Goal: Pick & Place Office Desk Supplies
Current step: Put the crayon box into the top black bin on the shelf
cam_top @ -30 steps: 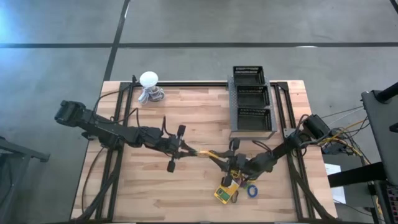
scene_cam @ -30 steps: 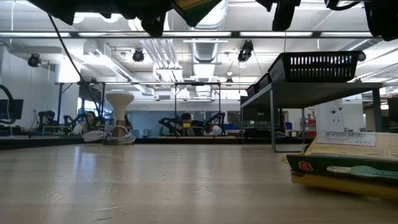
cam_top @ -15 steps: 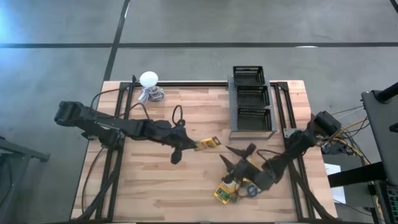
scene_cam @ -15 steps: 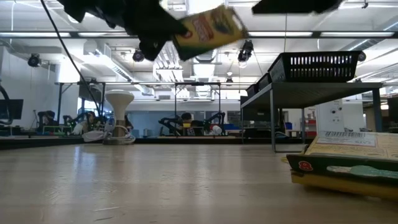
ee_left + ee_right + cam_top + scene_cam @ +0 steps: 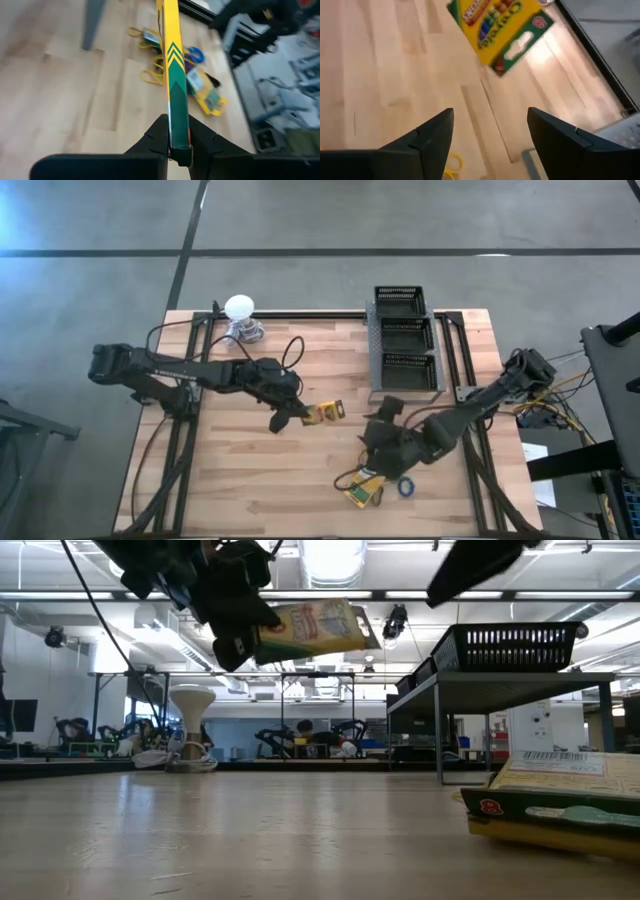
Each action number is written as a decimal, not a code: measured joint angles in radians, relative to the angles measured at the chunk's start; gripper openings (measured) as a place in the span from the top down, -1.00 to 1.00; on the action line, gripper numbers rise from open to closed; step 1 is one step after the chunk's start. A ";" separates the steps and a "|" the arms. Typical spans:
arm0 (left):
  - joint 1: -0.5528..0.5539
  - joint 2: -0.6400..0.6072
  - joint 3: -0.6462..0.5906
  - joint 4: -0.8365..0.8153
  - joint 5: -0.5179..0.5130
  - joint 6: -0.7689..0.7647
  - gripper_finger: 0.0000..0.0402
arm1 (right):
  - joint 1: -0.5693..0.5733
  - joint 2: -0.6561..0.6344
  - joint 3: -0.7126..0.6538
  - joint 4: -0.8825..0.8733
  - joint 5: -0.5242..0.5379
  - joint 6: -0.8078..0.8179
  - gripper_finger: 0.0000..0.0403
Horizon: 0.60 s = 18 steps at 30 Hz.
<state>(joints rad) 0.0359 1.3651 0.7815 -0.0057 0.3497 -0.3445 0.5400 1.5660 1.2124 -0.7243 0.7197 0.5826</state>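
Over the last second the box [image 5: 326, 414] passed between our arms: both hands had met on it mid-worktop, then the right one let go and drew back while the left one carried it off. The left arm was still holding the box out, so the next call was for the right hand to come back to it and take it.

Our left hand [image 5: 300, 415] was clamped on one narrow end of the box, which stuck straight out ahead of the fingers [image 5: 155, 137], clear above the worktop [image 5: 250, 490] in the low view.

Our right hand [image 5: 385, 438] stood with its fingers [image 5: 427, 135] spread wide and nothing between them. The carried box lay ahead of it, well apart. Just beside this hand, on its near side, the remaining supplies lay on the worktop: a second box [image 5: 362, 493], a blue ring [image 5: 406, 486] and yellowish rubber bands [image 5: 347, 478].
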 joint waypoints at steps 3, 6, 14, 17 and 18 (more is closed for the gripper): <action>0.011 0.000 0.005 0.001 0.045 0.001 0.80 | -0.074 -0.009 0.041 0.005 -0.121 -0.095 -0.30; 0.019 0.000 0.006 -0.004 0.047 0.002 0.79 | -0.152 -0.009 0.117 0.008 -0.193 -0.226 -0.34; 0.021 0.000 0.006 -0.014 0.046 0.034 0.79 | -0.431 0.005 0.259 0.017 -0.673 -0.405 -0.29; 0.021 0.000 0.006 -0.014 0.041 0.048 0.79 | -0.493 0.021 0.263 0.022 -0.768 -0.424 -0.25; 0.021 0.000 0.006 -0.014 0.040 0.053 0.79 | -0.499 0.022 0.263 0.022 -0.772 -0.423 -0.24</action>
<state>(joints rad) 0.0566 1.3651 0.7872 -0.0200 0.3893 -0.2914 0.0412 1.5875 1.4756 -0.7025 -0.0527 0.1596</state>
